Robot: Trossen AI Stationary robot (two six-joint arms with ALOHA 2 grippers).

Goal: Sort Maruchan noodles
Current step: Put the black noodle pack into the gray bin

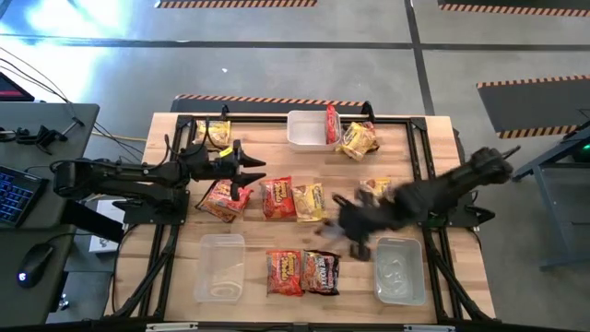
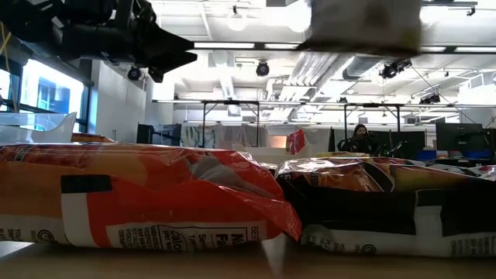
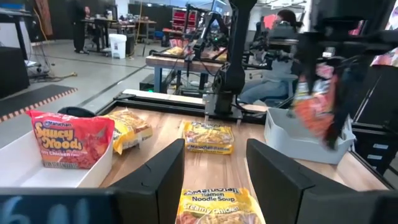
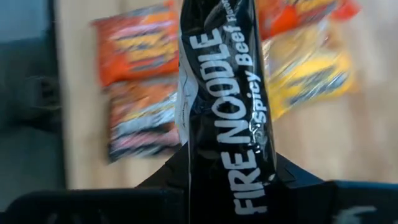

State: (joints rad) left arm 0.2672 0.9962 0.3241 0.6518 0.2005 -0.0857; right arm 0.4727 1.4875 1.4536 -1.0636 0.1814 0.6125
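Several Maruchan packets lie flat on the wooden table: red ones (image 1: pixel 224 198) (image 1: pixel 278 198), yellow ones (image 1: pixel 309 201) (image 1: pixel 358 140) (image 1: pixel 212 134), and a red-orange (image 1: pixel 286 272) and a dark one (image 1: pixel 321 272) near the front. A red packet (image 3: pixel 68 140) stands in the far tub (image 1: pixel 304 131). My left gripper (image 1: pixel 247 171) (image 3: pixel 217 186) hovers open high over the table, touching nothing. My right gripper (image 1: pixel 346 226) (image 4: pixel 227 186) is shut on a black "Fire Noodle Spicy Beef" packet (image 4: pixel 227 93) above the table's middle right. My right gripper pinches the black packet between its two fingers, at one end of it (image 4: pixel 227 168). The fingers come from above, pointing down. The packet is lifted clear and hangs below the fingers (image 3: pixel 314 106), its length running on ahead of them.
One clear tub (image 1: pixel 219 267) sits at the near left and another (image 1: pixel 401 269) at the near right, just beside my right gripper. Black frame rails (image 1: pixel 419 157) edge the table. People and other workbenches show in the room beyond.
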